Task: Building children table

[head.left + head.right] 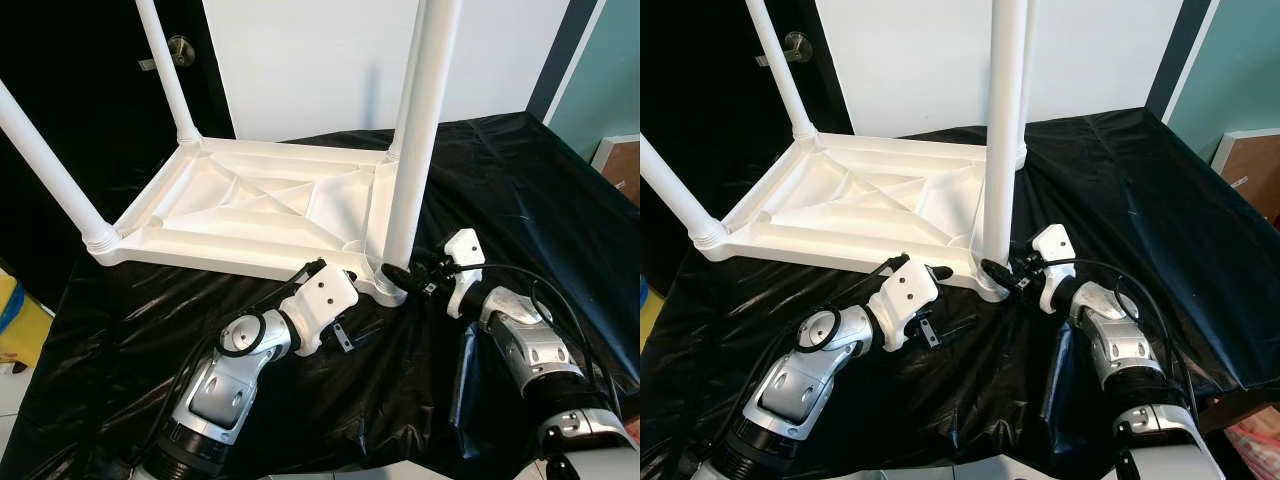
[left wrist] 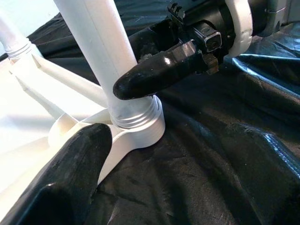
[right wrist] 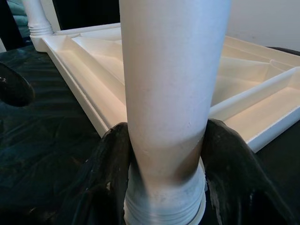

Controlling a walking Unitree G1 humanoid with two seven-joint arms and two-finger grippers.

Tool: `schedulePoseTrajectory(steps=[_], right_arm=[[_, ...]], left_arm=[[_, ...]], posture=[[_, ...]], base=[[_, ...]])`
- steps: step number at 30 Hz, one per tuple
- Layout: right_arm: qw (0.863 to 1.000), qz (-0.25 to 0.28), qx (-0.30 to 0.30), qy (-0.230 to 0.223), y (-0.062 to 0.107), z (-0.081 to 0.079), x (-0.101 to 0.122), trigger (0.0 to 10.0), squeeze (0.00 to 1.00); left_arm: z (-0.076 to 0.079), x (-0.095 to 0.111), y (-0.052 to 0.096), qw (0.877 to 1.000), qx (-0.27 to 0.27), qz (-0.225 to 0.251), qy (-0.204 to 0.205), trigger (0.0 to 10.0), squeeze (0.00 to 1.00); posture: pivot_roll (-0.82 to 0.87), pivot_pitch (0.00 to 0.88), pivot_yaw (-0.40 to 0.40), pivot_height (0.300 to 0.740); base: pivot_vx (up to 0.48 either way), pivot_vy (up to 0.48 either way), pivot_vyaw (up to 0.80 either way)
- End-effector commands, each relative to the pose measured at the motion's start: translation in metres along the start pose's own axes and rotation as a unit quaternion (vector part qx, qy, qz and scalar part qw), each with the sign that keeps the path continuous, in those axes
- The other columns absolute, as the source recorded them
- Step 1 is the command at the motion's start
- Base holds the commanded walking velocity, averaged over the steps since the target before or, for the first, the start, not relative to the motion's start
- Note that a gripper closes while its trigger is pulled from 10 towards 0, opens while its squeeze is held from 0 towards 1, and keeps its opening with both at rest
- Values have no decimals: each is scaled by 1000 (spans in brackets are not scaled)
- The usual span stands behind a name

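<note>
A white plastic table (image 1: 250,215) lies upside down on a black sheet (image 1: 500,180), its legs pointing up. My right gripper (image 1: 395,275) is shut on the base of the near right leg (image 1: 415,150), just above the threaded socket (image 2: 138,119). In the right wrist view both black fingers (image 3: 112,164) hug that leg (image 3: 168,84). My left gripper (image 1: 325,275) is open at the table's near edge beside the same corner. Its fingers (image 2: 70,178) are clear of the rim.
Other legs rise at the near left (image 1: 45,165) and far left (image 1: 165,70). A dark door with a knob (image 1: 181,48) stands behind on the left, beside a white wall. A brown box (image 1: 625,165) sits at the right, and a yellow object (image 1: 20,330) low on the left.
</note>
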State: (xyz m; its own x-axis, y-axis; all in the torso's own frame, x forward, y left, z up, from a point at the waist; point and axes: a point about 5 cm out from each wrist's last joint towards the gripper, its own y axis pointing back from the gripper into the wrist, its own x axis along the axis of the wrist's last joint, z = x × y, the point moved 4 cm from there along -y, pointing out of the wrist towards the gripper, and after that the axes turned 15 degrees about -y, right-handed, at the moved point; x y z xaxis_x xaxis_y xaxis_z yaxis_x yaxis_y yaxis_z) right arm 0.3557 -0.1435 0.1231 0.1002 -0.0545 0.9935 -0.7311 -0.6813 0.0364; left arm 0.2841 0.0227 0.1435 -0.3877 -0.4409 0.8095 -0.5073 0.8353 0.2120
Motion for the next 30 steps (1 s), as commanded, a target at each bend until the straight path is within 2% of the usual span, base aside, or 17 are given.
schedulePoseTrajectory(steps=[1, 5, 6, 7, 12, 15, 17, 20, 21, 26, 29, 30], right_arm=[[1000, -12, -19, -1, 6, 9, -6, 0, 0], [1000, -12, -25, -5, 9, 11, -8, 0, 0], [1000, -9, -29, -10, 10, 11, -9, 6118, 0], [999, -2, -38, -19, 10, 9, -9, 10000, 0], [998, 6, -60, -34, 11, 6, -11, 10000, 0], [987, 40, -145, -62, 12, 1, -10, 10000, 0], [987, 40, -145, -62, 12, 1, -10, 10000, 0], [962, 61, -244, -106, 12, -4, -15, 10000, 0], [962, 61, -244, -106, 12, -4, -15, 10000, 0], [914, 59, -378, -137, 3, -15, -31, 10000, 0], [912, 56, -381, -145, -2, -23, -33, 10000, 0], [920, 57, -362, -139, -8, -29, -30, 10000, 0]], left_arm=[[4, 0, -3, 1000, -20, 4, -2, 10000, 0], [4, 2, -5, 1000, -19, 5, -2, 10000, 0], [4, 2, -6, 1000, -18, 5, -2, 10000, 0], [3, 3, -6, 1000, -14, 5, 0, 10000, 0], [2, 4, -7, 1000, -6, 6, 5, 10000, 0], [-1, 4, -7, 1000, 9, 8, 20, 10000, 0], [-1, 4, -7, 1000, 9, 8, 20, 10000, 0], [-8, 4, -11, 999, 29, 8, 32, 10000, 0], [-8, 4, -11, 999, 29, 8, 32, 10000, 0], [-23, 4, -14, 998, 55, 4, 30, 10000, 0], [-26, 3, -13, 998, 61, 3, 30, 10000, 0], [-28, 2, -13, 997, 67, 0, 30, 10000, 0]], posture=[[-46, 33, 51, 740], [-42, 36, 47, 740], [-43, 36, 43, 740], [-44, 40, 42, 740], [-48, 43, 44, 740], [-63, 46, 46, 740], [-63, 46, 46, 740], [-73, 51, 41, 740], [-73, 51, 41, 740], [-62, 52, 8, 740], [-62, 52, 8, 740], [-56, 50, -1, 740]], base=[[0, 0, 0], [0, 0, 0], [0, 0, 0], [0, 0, 0], [0, 0, 0], [0, 0, 0], [0, 0, 0], [0, 0, 0], [0, 0, 0], [0, 0, 0], [0, 0, 0], [0, 0, 0]])
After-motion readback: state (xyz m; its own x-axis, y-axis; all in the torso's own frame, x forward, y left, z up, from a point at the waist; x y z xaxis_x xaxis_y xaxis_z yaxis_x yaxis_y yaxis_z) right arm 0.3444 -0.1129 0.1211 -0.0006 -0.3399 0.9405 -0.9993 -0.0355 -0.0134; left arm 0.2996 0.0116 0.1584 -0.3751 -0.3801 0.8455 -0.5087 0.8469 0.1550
